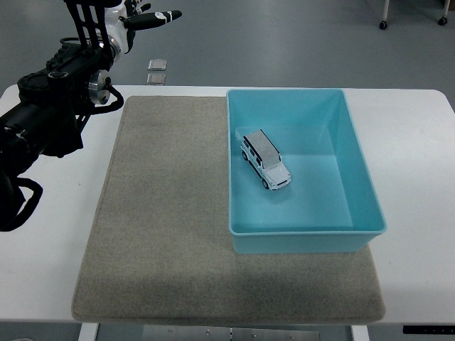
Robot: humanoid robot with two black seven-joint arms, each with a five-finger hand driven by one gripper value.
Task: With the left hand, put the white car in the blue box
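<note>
The white car lies inside the blue box, toward its left side, pointing diagonally toward the near right. My left hand is raised at the top left, far from the box, with its fingers spread and holding nothing. The black left arm reaches in over the table's left part. The right arm is out of view.
A grey mat covers the middle of the white table; the box stands on its right part. Two small square plates lie on the floor beyond the table's far edge.
</note>
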